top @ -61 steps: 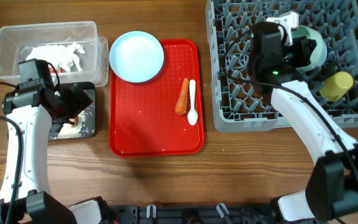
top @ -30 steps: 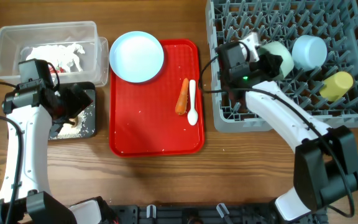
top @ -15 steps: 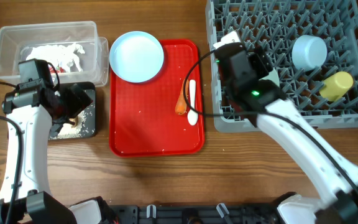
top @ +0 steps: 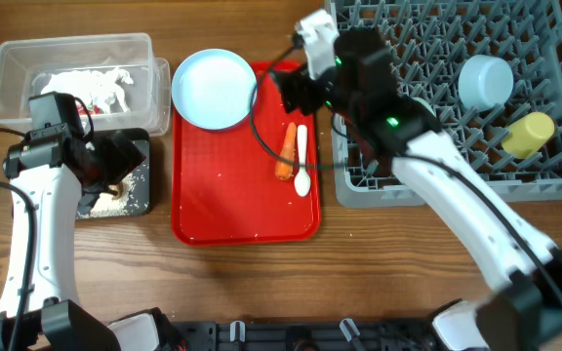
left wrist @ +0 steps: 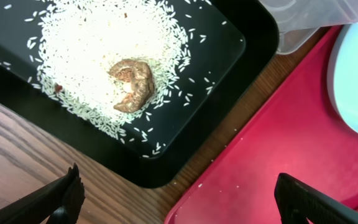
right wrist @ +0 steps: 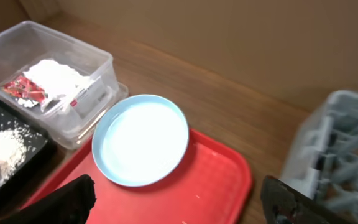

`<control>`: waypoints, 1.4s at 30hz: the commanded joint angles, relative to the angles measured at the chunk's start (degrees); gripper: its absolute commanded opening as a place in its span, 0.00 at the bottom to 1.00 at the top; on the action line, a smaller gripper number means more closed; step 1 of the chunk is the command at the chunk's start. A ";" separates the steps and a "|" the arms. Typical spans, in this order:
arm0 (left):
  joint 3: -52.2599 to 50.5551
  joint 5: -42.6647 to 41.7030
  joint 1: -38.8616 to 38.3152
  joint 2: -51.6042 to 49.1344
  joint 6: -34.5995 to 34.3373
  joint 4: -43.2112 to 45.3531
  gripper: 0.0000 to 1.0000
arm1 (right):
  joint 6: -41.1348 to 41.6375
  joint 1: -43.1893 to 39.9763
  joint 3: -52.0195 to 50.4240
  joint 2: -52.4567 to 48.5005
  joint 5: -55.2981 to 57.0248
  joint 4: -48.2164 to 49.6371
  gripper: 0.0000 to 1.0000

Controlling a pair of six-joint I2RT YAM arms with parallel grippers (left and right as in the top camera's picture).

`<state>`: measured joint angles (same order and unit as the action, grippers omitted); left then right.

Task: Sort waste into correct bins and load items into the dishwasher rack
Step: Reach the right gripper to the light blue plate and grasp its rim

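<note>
Right gripper, jaws spread, hangs over the red tray's far end. The carrot and spoon lie just below it, pointing toward the table's near edge. Left gripper, also spread, sits farther off.

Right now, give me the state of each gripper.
Left gripper: open, holding nothing, near the black tray.
Right gripper: open, holding nothing, above the red tray.

Your left arm stands left of the red tray, wrist bent toward it, jaws spread wide and empty; your right arm reaches in from the tray's right, wrist over its top right corner, jaws wide apart, holding nothing.
</note>
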<state>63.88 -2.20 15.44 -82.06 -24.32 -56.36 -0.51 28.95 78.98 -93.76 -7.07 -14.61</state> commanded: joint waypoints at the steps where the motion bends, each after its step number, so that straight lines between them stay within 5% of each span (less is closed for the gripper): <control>1: 0.22 -1.18 0.22 0.63 -0.55 0.15 1.00 | 3.98 0.15 6.75 -9.90 -4.04 -1.46 0.87; 11: 0.22 -1.18 0.22 0.63 -0.55 0.13 1.00 | 3.54 1.62 25.40 -29.83 0.17 -7.54 0.86; 27: 0.22 -1.20 0.20 0.63 -0.55 -0.09 1.00 | 6.71 4.22 25.49 -41.38 4.57 -8.15 0.80; 34: 0.22 -1.18 0.22 0.63 -0.55 -0.26 1.00 | 11.50 4.22 25.46 -43.67 4.48 -6.38 0.65; 42: 0.22 -1.18 0.22 0.63 -0.55 -0.28 1.00 | 14.36 4.20 25.38 -43.78 4.57 -5.66 0.27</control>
<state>63.88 -2.90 15.44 -82.06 -24.32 -56.60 11.14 33.19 103.44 -136.00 -3.36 -20.69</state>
